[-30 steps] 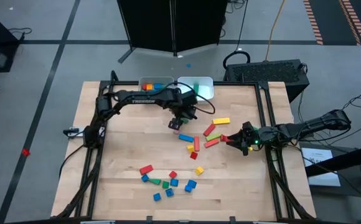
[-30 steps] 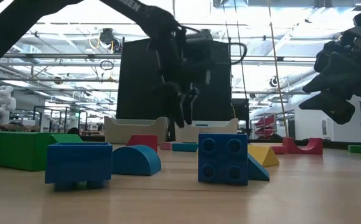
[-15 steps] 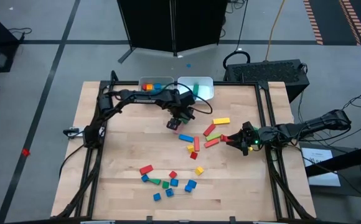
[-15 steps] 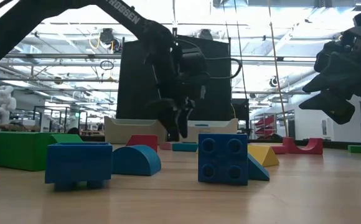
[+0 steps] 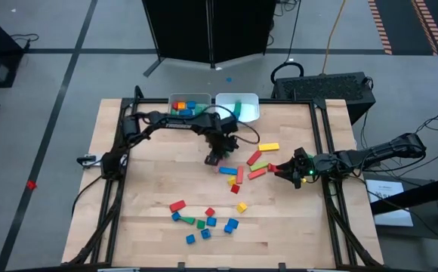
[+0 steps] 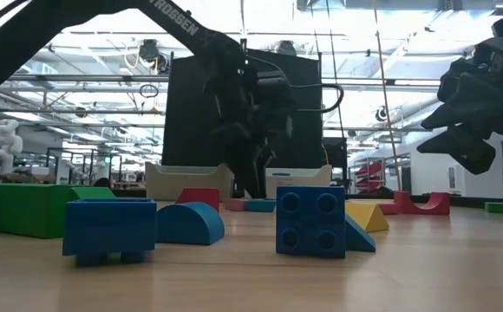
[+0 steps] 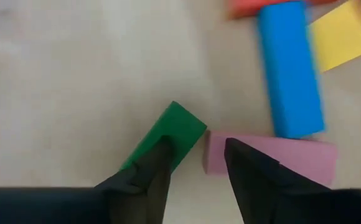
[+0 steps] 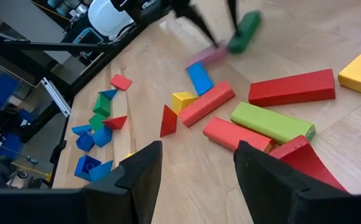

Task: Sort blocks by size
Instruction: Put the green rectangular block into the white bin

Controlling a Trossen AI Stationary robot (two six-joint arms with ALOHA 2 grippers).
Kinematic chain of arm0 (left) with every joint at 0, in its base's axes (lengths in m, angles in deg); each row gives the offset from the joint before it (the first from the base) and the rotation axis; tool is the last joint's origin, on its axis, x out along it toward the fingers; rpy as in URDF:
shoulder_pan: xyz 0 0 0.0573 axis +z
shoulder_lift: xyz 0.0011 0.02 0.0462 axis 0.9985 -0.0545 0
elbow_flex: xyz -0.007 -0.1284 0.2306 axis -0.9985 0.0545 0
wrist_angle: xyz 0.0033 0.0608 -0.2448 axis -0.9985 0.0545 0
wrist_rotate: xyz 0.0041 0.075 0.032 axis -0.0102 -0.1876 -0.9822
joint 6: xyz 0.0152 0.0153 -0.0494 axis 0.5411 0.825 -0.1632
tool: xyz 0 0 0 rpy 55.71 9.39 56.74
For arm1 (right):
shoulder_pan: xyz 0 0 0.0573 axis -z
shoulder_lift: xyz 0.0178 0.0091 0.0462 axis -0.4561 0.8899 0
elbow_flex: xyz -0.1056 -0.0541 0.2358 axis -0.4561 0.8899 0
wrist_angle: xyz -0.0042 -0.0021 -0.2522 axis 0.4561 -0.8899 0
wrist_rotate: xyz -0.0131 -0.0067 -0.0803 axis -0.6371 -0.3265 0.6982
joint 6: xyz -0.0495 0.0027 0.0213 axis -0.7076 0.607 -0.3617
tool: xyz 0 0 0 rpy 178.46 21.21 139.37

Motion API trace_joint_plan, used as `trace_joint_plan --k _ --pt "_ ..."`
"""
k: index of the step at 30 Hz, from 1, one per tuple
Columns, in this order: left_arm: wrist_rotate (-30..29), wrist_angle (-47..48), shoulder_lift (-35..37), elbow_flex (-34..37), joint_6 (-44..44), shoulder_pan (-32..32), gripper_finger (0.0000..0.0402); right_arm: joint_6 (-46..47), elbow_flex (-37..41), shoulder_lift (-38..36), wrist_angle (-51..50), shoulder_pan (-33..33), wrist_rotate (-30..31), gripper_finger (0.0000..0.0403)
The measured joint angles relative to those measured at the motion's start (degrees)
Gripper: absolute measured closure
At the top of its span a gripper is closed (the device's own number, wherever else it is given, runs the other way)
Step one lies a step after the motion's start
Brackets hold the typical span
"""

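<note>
the left gripper [image 5: 214,158] is down at the table near the middle of the board, just in front of the two pale bins [image 5: 248,112], and its wrist view shows the two dark fingers [image 7: 154,171] standing narrow, one over the end of a green block [image 7: 168,134] and the other over the corner of a pink bar [image 7: 274,155], with bare wood in the gap between them. nothing is clamped yet, and which of the two it means to take cannot be told. the pink bar lies touching the end of a blue bar [image 7: 290,68], and a yellow piece [image 7: 342,34] sits just beside that, so the cluster is tight. to do this pick well, the gripper should shift sideways until one block alone lies between the fingers, straddle it across its short side, and close only once both pads are clear of the neighbour, so that nothing gets dragged along. the green block, tilted and free on its far side, looks the easier choice. the remaining blocks lie in two groups: bars near the right gripper [image 5: 287,171], which hangs open by the right edge, and small cubes [image 5: 204,223] toward the front.
</note>
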Motion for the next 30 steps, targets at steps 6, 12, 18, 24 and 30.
trace_joint_plan --k 6,12,18,24,30 --pt "-1.59 0.74 0.21 -1.86 -6.05 -5.24 0.0264 0.40 0.00 0.00 0.00 0.01 0.00 0.0209" --pt "-13.10 2.39 0.94 -5.33 -4.93 -5.98 0.0265 0.69 0.00 0.00 0.00 -0.01 0.00 0.0209" --pt "-16.54 5.01 1.05 -6.66 -4.33 -3.28 0.0265 0.74 0.00 0.00 -0.02 -0.01 0.00 0.0209" --pt "-8.54 5.48 1.09 -6.15 -10.78 -1.00 0.0255 1.14 0.00 -0.01 0.00 0.00 0.00 0.0209" --pt "-6.98 6.16 1.14 -6.11 -10.89 -1.45 0.0205 0.83 0.00 0.02 0.00 -0.01 0.00 0.0209"
